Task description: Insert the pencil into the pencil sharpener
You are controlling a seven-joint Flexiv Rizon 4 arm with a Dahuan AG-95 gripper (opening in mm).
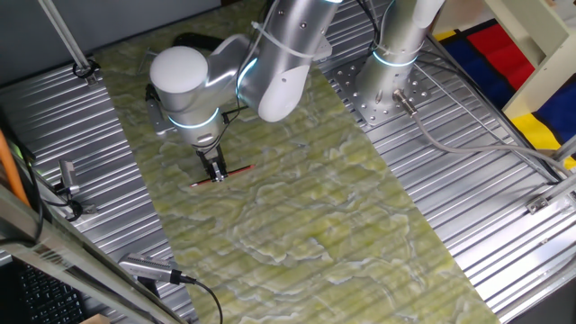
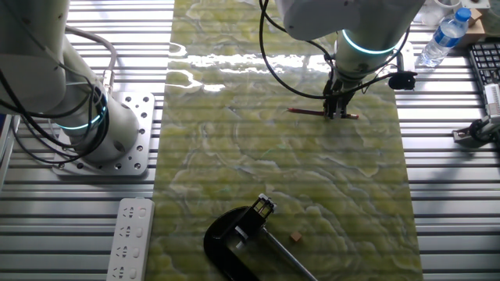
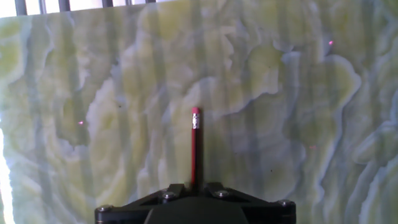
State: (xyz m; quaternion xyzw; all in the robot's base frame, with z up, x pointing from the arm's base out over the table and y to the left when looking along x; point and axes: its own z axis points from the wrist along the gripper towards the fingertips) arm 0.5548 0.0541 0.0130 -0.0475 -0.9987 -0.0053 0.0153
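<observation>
The thin red pencil (image 2: 308, 112) lies flat on the green marbled mat (image 2: 234, 156); it also shows in both fixed views (image 1: 236, 170). My gripper (image 2: 337, 115) stands straight down over the pencil's right part, with its fingers closed on either side of it. In the hand view the pencil (image 3: 195, 146) runs up from between the jaws, its eraser end farthest away. My gripper also shows in both fixed views (image 1: 216, 173). The glossy black pencil sharpener (image 2: 226, 242) sits at the mat's near edge, well apart from the gripper, and partly behind the arm in one fixed view (image 1: 193, 41).
A second arm's base (image 2: 105, 133) stands on the ribbed metal table left of the mat. A white power strip (image 2: 129, 238) lies near it. A small brown block (image 2: 296, 235) sits beside the sharpener. A water bottle (image 2: 445, 35) and a keyboard stand at the far right.
</observation>
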